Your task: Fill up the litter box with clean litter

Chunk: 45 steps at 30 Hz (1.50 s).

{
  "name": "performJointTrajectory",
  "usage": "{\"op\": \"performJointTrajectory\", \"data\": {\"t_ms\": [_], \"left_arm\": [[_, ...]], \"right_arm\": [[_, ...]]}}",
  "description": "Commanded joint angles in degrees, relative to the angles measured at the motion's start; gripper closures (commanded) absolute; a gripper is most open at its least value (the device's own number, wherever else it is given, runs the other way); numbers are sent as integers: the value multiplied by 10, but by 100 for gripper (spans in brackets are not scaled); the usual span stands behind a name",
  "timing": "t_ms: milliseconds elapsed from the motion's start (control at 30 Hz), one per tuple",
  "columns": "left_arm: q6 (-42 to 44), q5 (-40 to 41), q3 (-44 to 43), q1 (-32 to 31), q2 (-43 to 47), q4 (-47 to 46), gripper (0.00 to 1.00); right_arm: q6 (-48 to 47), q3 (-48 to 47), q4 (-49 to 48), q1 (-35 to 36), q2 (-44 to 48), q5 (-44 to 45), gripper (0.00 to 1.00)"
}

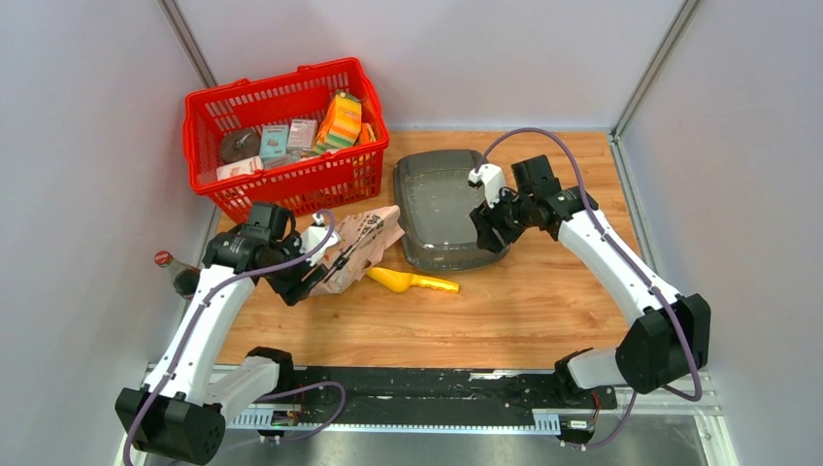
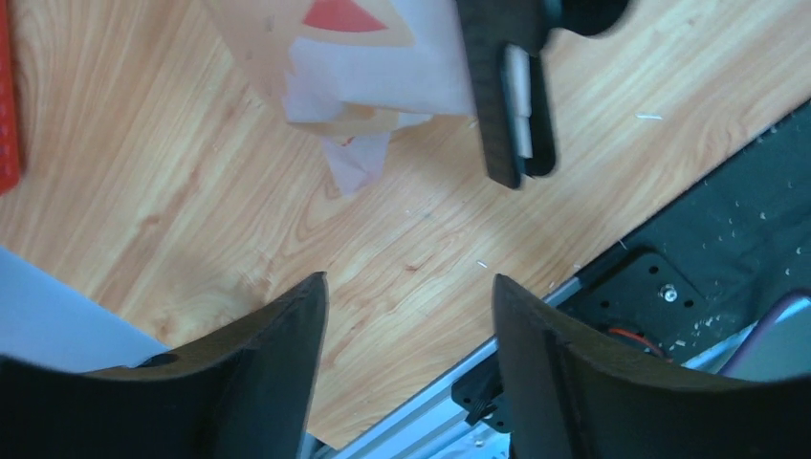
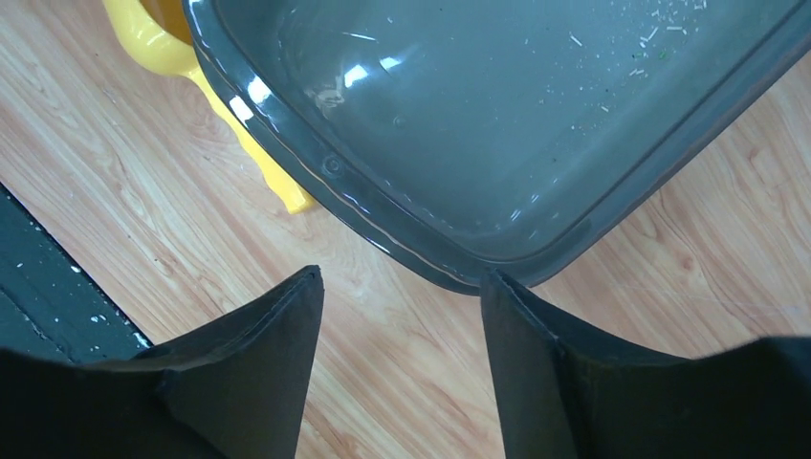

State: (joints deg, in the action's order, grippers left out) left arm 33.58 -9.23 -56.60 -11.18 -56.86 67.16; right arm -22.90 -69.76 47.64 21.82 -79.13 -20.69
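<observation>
The litter box (image 1: 442, 199) sits on the bench (image 1: 529, 301), right of centre. Its dark translucent floor carries only a few pale specks (image 3: 660, 14), too small to tell what they are. The right wrist view shows its near corner (image 3: 449, 273) and much of its floor; the rest runs off the frame. From above, the right arm (image 1: 602, 248) covers part of its right rim.

The right jaws stand open with bare wood between them, holding nothing. Their tips are at the corner rim, and I cannot tell whether one touches it.

A yellow scoop (image 1: 412, 282) lies just beside the box's near left corner, partly hidden by the rim in the wrist view. A crumpled paper bag (image 1: 361, 238) lies left of the box, its print hard to read.

The left jaws are open over bare wood at the bag's near end, gripping nothing. A black bar-shaped piece (image 2: 512, 96) lies against the bag; I cannot make out what it is.

A red basket (image 1: 291, 184) of packets stands far left. A bottle (image 1: 167, 262) is half hidden behind the left arm (image 1: 209, 320).
</observation>
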Motion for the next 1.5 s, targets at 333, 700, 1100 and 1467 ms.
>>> {"op": "performJointTrajectory", "data": {"t_ms": [333,700,1100,1467], "left_arm": [[50,-93,40,-44,91,-73,18],[-78,-63,-89,-180,-61,-190,18],[-161,-2,-319,-187,-309,-62,21],[-190,46,-369,-191,-403,-30,79]], "right_arm": [[9,-6,0,19,52,5,12],[22,-35,13,18,71,35,7],[51,-80,42,-3,104,64,5],[58,-65,42,-6,115,70,5]]}}
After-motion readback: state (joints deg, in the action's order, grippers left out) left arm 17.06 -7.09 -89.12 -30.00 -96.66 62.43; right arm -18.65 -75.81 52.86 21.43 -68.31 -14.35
